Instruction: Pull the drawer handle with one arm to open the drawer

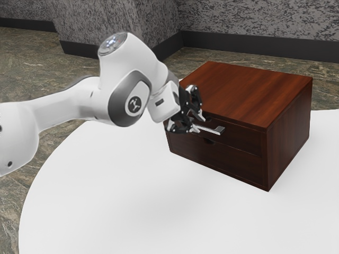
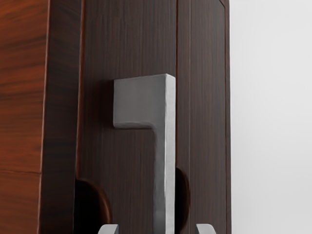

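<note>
With fingertips [image 2: 108, 229] spread and jaws open, straddled the drawer handle [image 2: 165, 146] at its nine-o'clock end, gripper [image 1: 190, 123] unclamped. Mounted on the drawer [image 1: 238, 135] of a wooden cabinet [image 1: 254, 90], two o'clock on the white table [image 1: 132, 211].

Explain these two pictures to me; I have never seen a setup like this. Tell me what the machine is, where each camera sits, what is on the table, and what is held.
These are simulator renders. The side picture shows a white robot arm reaching across a white table to a wooden drawer cabinet. Its black two-finger gripper is at the metal handle of the upper drawer. The other picture comes from a camera on the hand, looking at that handle close up. The fingertips straddle the bar with gaps on both sides, so nothing is gripped yet.
</note>
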Available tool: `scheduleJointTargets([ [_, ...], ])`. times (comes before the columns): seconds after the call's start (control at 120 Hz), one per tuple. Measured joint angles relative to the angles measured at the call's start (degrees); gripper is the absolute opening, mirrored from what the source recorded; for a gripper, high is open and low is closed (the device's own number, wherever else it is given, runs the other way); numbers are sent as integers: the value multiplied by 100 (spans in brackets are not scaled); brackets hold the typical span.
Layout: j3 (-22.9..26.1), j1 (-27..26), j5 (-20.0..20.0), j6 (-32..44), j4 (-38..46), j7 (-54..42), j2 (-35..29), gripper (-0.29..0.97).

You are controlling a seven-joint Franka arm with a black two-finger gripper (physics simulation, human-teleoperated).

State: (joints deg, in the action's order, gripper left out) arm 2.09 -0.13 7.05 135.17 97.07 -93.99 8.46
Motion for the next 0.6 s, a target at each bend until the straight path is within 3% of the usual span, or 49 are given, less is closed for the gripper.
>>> scheduleJointTargets([
  [0.392,7,-13,14,124,338,90,-101,-1],
  [0.6,11,-11,7,151,864,117,-571,-7],
])
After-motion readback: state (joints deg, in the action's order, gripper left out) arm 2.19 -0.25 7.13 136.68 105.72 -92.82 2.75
